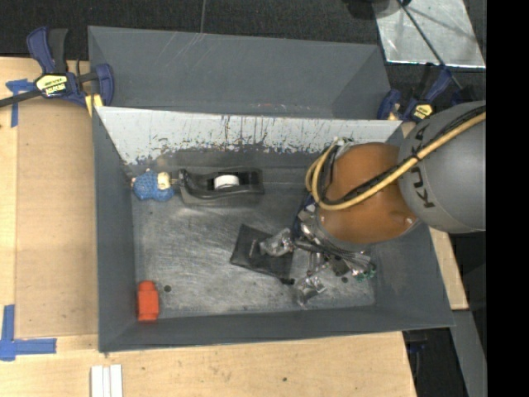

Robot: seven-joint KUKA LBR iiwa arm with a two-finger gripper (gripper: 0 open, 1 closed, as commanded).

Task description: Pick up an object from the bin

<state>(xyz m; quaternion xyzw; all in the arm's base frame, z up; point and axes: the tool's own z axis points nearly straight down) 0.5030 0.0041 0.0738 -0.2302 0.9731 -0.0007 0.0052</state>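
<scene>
My gripper (294,265) is low in the bin's right half, below the arm's orange cover. It is open. One fingertip (278,243) is over the right part of a flat black piece (254,251) lying at the bin's middle. The other fingertip (311,287) is nearer the front wall, beside that piece's front right corner. Nothing is lifted between the fingers. A black tape dispenser (221,183) with a white roll lies along the back wall, apart from the gripper.
A small blue thing (149,186) sits at the back left corner, next to the dispenser's end. An orange block (147,300) lies at the front left corner. The arm's bulk covers the bin's right side.
</scene>
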